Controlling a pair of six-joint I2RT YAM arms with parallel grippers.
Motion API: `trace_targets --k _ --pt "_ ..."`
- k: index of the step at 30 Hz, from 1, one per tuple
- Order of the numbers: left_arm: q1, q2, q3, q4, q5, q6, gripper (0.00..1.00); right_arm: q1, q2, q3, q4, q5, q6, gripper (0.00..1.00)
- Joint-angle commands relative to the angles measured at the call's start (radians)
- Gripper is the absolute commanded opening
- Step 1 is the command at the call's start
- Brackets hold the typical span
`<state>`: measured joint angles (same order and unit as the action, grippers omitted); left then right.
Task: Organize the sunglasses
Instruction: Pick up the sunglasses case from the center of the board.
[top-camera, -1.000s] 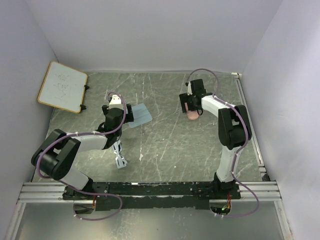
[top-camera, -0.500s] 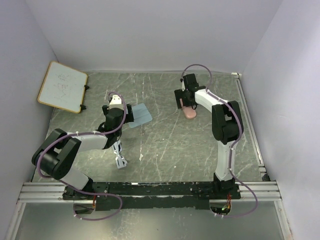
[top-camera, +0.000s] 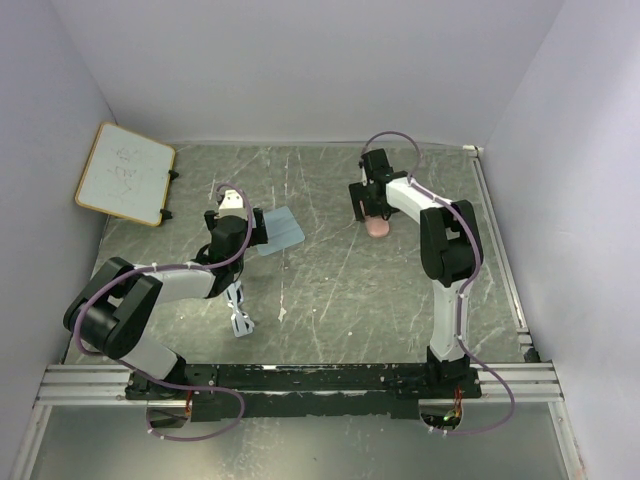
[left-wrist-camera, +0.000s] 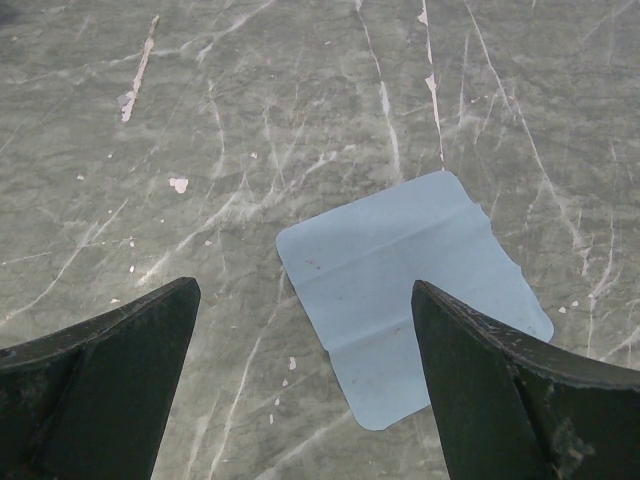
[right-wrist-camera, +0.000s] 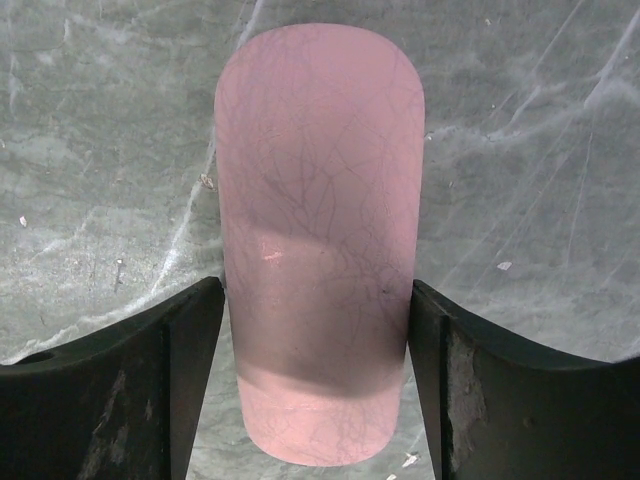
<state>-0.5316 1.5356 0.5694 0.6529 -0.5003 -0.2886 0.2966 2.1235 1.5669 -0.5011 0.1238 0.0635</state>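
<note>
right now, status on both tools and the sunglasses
Left tool open over blue cloth. Right tool straddling pink case, grip unconfirmed. Sunglasses on table by left arm, untouched.

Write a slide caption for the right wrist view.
Right claw straddling the pink oblong case lying on the grey marbled table.

A light blue cloth (left-wrist-camera: 410, 300) lies flat on the grey, scratched table (left-wrist-camera: 250, 100). It sits under the wide gap of the left jaws, closer to the one on the right side of the wrist view. One edge hides behind that jaw. Fold lines cross the cloth.

A pink case (right-wrist-camera: 320, 230) fills the gap between the right jaws. Both its long sides touch them.

A white board (top-camera: 125, 172) with scribbles stands far left of the left jaws.
</note>
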Motion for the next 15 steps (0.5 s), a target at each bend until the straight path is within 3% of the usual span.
trace_targets --k 1,15 --pt "0.007 -0.002 0.026 0.008 0.009 -0.009 0.99 0.007 0.002 0.002 -0.013 0.018 -0.008 0.71" --pt "0.007 -0.004 0.023 0.008 0.014 -0.008 0.99 0.017 0.037 0.051 -0.022 0.08 -0.021 0.74"
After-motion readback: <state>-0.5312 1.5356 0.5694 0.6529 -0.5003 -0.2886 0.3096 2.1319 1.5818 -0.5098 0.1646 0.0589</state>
